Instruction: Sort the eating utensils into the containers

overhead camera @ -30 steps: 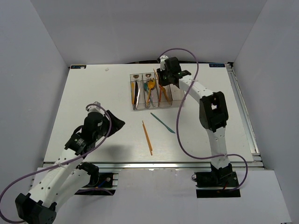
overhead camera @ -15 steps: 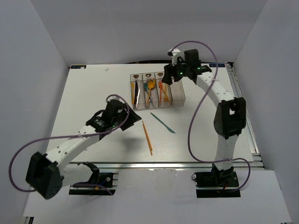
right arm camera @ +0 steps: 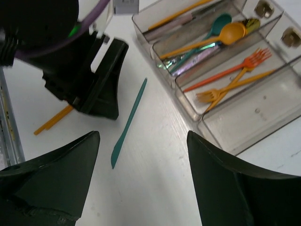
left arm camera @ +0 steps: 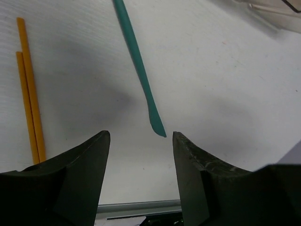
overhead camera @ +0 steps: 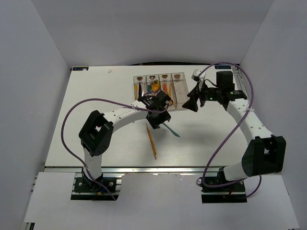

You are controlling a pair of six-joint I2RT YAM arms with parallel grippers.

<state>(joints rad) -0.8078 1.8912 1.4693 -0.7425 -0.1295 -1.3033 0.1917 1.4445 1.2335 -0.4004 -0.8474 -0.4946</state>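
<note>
Left gripper (left arm camera: 141,136) lining up on the thin teal plastic knife (left arm camera: 138,70)
Jaws apart over its tip, 6 o'clock of the clear plastic bins (overhead camera: 180,93) (right gripper (right arm camera: 143,136) gapes empty too); next, probably: lower, pinch.

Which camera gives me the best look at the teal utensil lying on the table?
Right wrist: the teal utensil shows whole, end to end, unobstructed. Left wrist is closer but crops one end at the frame's top. In the top external view it is small and partly hidden by the left gripper.
</note>
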